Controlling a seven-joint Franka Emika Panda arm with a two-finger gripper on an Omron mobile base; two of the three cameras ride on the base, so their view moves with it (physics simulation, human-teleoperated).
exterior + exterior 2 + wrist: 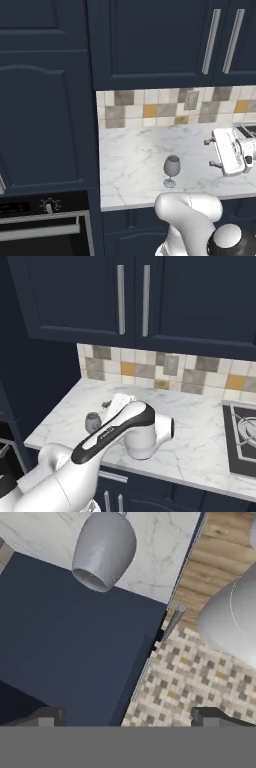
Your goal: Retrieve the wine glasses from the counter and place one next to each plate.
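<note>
While the hand point(230, 150) sits over the right part of the counter point(135, 165) in the left base view, one wine glass point(171, 171) stands upright on the marble to its left, apart from it, closer to the front edge than to the tile wall point(150, 107). Nothing touches the glass.

Right base view: same glass point(93, 422) shows as a small grey bowl just left of the arm's forearm point(117, 428), partly hidden by it. A stove burner point(245, 431) sits at the far right of the counter point(195, 406).

Hand view: camera is rolled hard. The glass bowl point(104, 551) appears at the top, mouth pointing down-left in frame, over marble point(155, 547); below it a navy cabinet face point(85, 652). The two fingertips point(47, 717) stand far apart at the bottom corners, nothing between them, so the jaws are spread wide and empty.

Navy upper cabinets point(165, 40) with metal bar handles point(211, 42) hang above the counter. An oven with a knob point(48, 205) sits lower left in the left base view.
</note>
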